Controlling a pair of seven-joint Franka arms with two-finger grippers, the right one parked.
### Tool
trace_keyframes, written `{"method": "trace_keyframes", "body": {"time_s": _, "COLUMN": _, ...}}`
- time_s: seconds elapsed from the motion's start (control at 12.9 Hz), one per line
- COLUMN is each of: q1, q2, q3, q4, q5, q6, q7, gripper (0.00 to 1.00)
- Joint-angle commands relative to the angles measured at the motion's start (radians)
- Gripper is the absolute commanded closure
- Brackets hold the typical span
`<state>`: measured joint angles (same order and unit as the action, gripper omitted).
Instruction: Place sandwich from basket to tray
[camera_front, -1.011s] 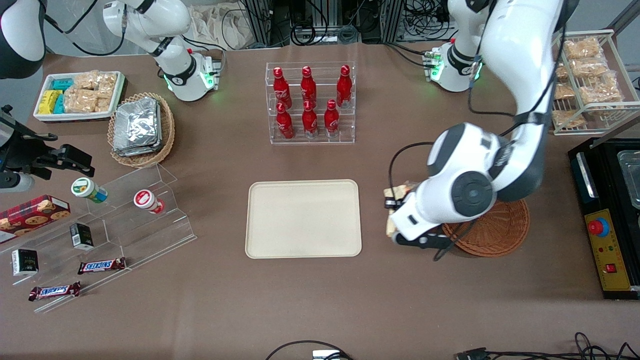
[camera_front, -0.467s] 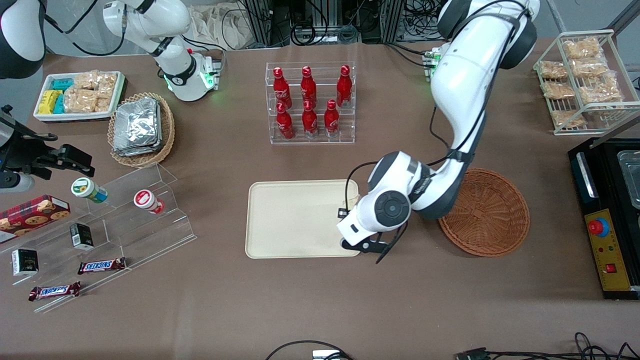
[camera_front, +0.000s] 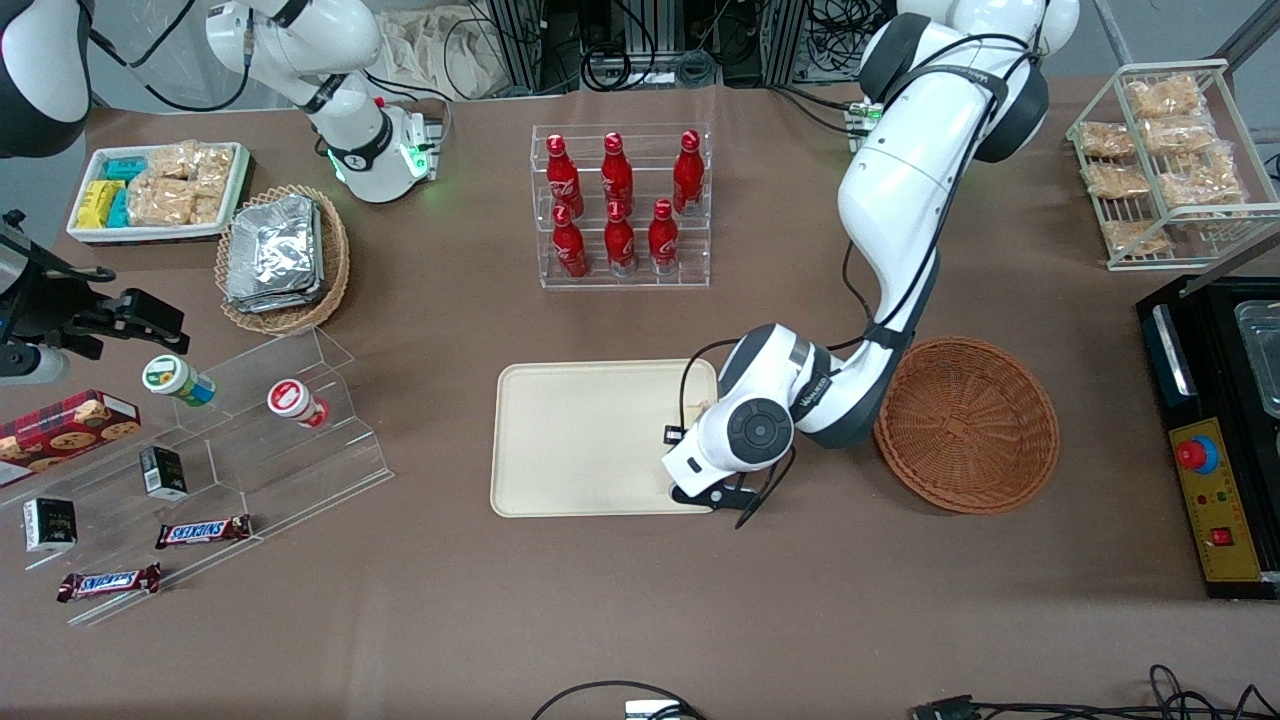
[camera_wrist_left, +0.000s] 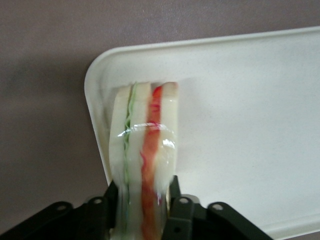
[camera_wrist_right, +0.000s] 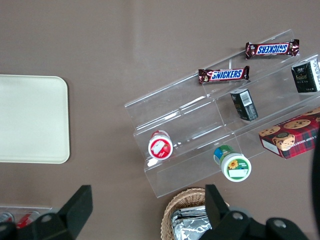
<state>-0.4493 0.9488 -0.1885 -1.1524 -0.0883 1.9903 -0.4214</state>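
The sandwich (camera_wrist_left: 145, 155) is showing as a pale white wedge seen edge-on, with a thin green line and a broader red stripe running along its length under a glossy clear wrap. It is hanging over the corner of the cream tray (camera_front: 590, 440) at the tray's edge nearest the basket (camera_front: 968, 425), and whether it is touching the tray floor cannot be told. The gripper (camera_wrist_left: 142, 210) is clamping it, with the black fingers (camera_wrist_left: 181, 205) pressing in on both bread faces. In the front view the left arm is reaching down from its base near the table's upper edge, elbow bent, wrist sitting low over that tray edge. The reddish-brown basket is lying just beside the arm, toward the working arm's end of the table, with nothing in it. One sandwich, two trays and two baskets are showing. Six red bottles (camera_front: 618, 200) are standing in a clear rack.
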Motion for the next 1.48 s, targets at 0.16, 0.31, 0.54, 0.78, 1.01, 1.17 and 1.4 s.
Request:
{"method": "trace_keyframes", "body": {"time_s": 0.16, "q1": 0.011, "q2": -0.056, "q3": 0.004, "q4": 0.026, "q5": 0.004, "q6": -0.011, "q7": -0.017, "gripper": 0.00}}
{"method": "trace_keyframes", "body": {"time_s": 0.31, "q1": 0.046, "q2": -0.149, "q3": 0.009, "q4": 0.023, "q5": 0.007, "q6": -0.028, "q7": -0.019, "gripper": 0.00}}
{"method": "trace_keyframes", "body": {"time_s": 0.54, "q1": 0.183, "q2": -0.324, "q3": 0.009, "q4": 0.022, "q5": 0.016, "q6": -0.296, "q7": -0.007, "gripper": 0.00}}
{"method": "trace_keyframes", "body": {"time_s": 0.78, "q1": 0.303, "q2": -0.485, "q3": 0.011, "q4": 0.016, "q5": 0.065, "q6": -0.584, "q7": 0.094, "gripper": 0.00}}
{"method": "trace_keyframes", "body": {"time_s": 1.01, "q1": 0.380, "q2": -0.591, "q3": 0.012, "q4": 0.001, "q5": 0.148, "q6": -0.772, "q7": 0.167, "gripper": 0.00}}
{"method": "trace_keyframes", "body": {"time_s": 1.17, "q1": 0.461, "q2": -0.683, "q3": 0.009, "q4": -0.125, "q5": 0.151, "q6": -0.778, "q7": 0.191, "gripper": 0.00}}
{"method": "trace_keyframes", "body": {"time_s": 1.4, "q1": 0.543, "q2": -0.757, "q3": 0.011, "q4": -0.249, "q5": 0.142, "q6": -0.717, "q7": 0.280, "gripper": 0.00}}
